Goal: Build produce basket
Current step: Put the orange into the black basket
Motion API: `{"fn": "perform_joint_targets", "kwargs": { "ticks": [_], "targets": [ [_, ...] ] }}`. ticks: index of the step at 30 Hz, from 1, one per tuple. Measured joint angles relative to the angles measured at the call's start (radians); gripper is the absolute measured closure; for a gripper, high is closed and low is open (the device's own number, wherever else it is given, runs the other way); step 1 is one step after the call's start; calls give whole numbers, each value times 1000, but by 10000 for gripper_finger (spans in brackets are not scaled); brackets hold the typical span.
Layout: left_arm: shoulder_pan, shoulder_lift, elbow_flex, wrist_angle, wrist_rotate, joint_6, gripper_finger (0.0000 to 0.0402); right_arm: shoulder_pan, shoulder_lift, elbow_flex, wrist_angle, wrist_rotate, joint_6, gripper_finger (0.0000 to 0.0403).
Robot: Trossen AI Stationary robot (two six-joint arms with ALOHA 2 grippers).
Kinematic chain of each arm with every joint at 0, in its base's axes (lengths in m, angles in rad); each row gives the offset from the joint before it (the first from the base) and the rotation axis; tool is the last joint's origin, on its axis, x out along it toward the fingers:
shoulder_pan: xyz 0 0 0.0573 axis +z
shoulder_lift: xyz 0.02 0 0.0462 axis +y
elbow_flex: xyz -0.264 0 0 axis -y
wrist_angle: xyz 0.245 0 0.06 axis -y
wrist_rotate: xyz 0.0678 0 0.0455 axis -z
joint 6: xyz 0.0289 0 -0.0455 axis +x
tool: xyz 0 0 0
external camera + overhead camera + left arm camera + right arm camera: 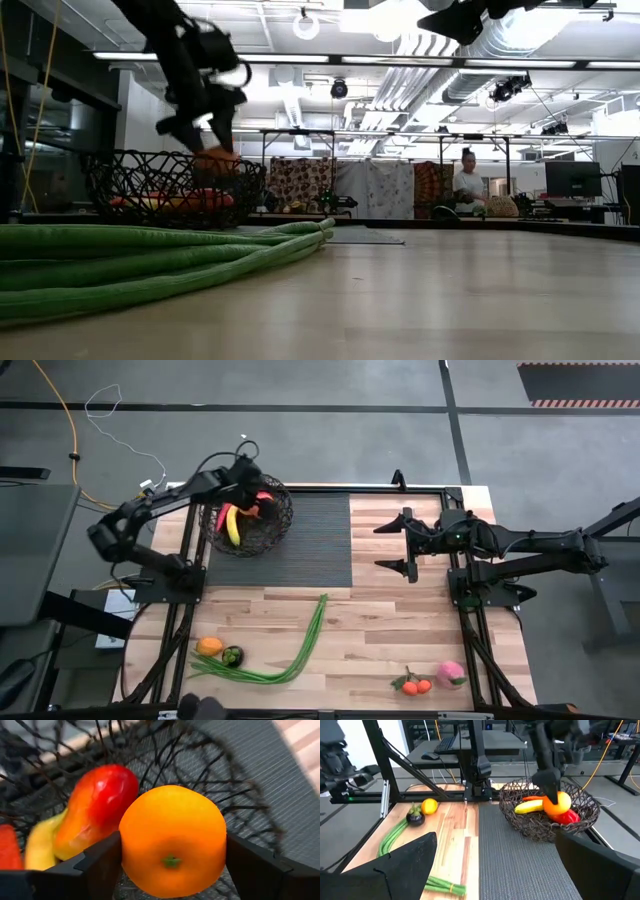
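Observation:
The black wire basket (281, 526) stands on the dark mat at the table's far left. In it lie a yellow banana (41, 845), a red-and-yellow fruit (97, 802) and a red piece (7, 847). My left gripper (254, 498) hangs over the basket, shut on an orange (172, 840). My right gripper (408, 546) waits open at the far right, above the table, with nothing between its fingers. Long green stalks (295, 652), a yellow-orange fruit (208, 647), a dark green fruit (232, 656), small oranges (416, 685) and a pink fruit (451, 673) lie on the near wood. My left gripper pinches the orange between its two fingers (100, 865), one on each of two opposite sides (126, 847). The fingers slant down from above. The orange's green stem spot (171, 862) faces back toward the wrist. The orange (556, 803) hangs about level with the basket's rim, above the fruit inside.
A dark ribbed mat (310, 540) covers the far middle of the table. Black frame struts run along both sides. Bare wood lies between the stalks and the small oranges. A person (467, 185) sits far off in the room behind.

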Motion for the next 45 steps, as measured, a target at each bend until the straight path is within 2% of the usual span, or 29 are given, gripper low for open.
{"fn": "perform_joint_targets", "kwargs": {
  "ticks": [7,13,19,36,45],
  "targets": [
    [10,134,0,27,-5,65,101,-4,0,0,-5,3,0,6],
    [10,185,0,63,-28,77,101,-4,0,0,-5,22,0,6],
    [9,189,0,80,-82,75,101,-4,0,0,-5,23,1,6],
    [8,189,0,75,-72,101,100,-4,0,0,-5,23,25,6],
    [10,189,0,74,-99,101,63,-4,0,0,-5,23,25,6]
  ]
}}
